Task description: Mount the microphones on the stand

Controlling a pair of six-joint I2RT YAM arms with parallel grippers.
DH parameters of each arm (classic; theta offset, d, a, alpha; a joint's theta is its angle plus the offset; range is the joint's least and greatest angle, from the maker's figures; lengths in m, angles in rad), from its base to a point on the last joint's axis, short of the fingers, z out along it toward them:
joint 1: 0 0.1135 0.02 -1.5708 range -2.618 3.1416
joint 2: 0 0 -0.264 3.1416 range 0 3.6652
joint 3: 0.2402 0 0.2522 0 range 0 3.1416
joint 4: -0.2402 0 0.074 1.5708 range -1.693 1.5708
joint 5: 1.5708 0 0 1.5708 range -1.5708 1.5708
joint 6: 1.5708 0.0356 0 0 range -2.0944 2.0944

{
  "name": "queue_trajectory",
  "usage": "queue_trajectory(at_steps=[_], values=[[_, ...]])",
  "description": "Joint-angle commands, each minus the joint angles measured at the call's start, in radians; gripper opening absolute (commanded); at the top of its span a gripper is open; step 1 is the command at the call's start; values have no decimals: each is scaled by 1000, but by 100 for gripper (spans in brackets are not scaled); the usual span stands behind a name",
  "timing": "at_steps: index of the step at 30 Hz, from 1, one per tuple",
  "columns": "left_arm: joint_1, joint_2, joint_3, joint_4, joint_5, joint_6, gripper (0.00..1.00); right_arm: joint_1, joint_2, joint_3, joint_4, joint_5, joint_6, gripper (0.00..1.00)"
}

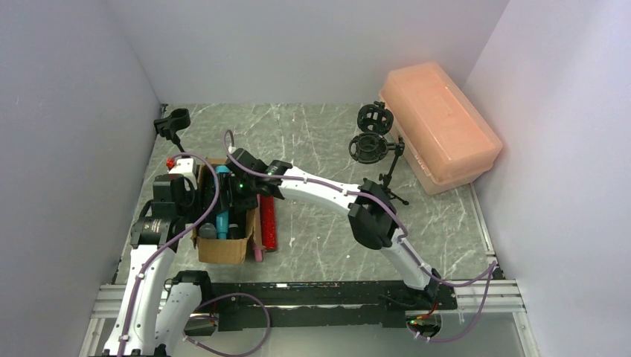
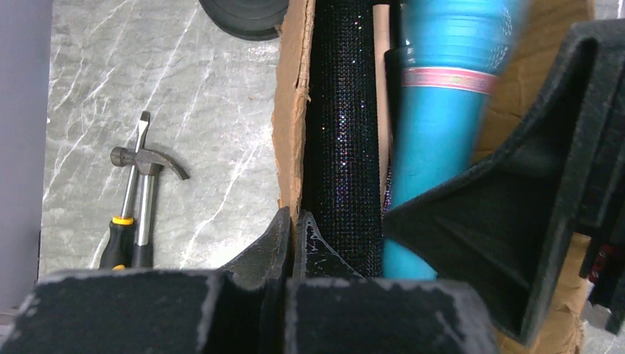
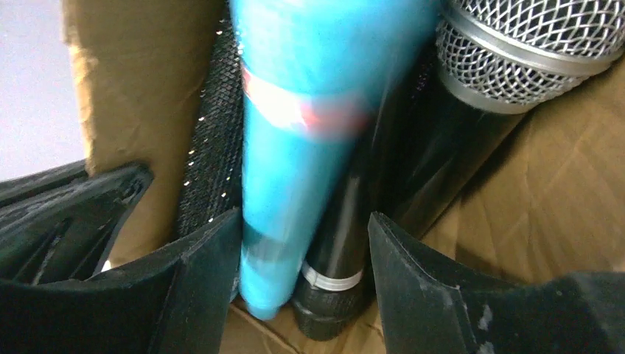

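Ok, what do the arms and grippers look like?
The left arm and right arm have white links, black joints and purple cables clipped along them. The left gripper and right gripper are black, with wedge-shaped, scuffed fingers.

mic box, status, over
Left gripper shut on box wall. Right gripper astride blue mic, grip unclear. Black mic crowds the jaws too.

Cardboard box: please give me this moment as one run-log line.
left gripper: shut on cardboard box wall | right gripper: open, astride blue microphone and black microphone in box | stand: no microphone yet
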Motion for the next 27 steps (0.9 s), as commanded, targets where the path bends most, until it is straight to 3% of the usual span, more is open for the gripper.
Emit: queue_trajectory(at_steps=[1, 7, 15, 21, 27], values=[[1, -29, 54, 67, 15, 2, 0, -7, 19, 49, -19, -21, -14, 64], [1, -31, 53, 71, 35, -3, 0, -6, 34, 35, 59, -35, -5, 57], [1, -37, 56, 68, 15, 9, 0, -12, -59, -14, 88, -7, -29, 20], [1, -42, 48, 67, 0, 13, 0, -29, -218, -118, 79, 13, -63, 18], [1, -42, 49, 65, 1, 14, 0, -101, -427, -346, 91, 21, -78, 21]])
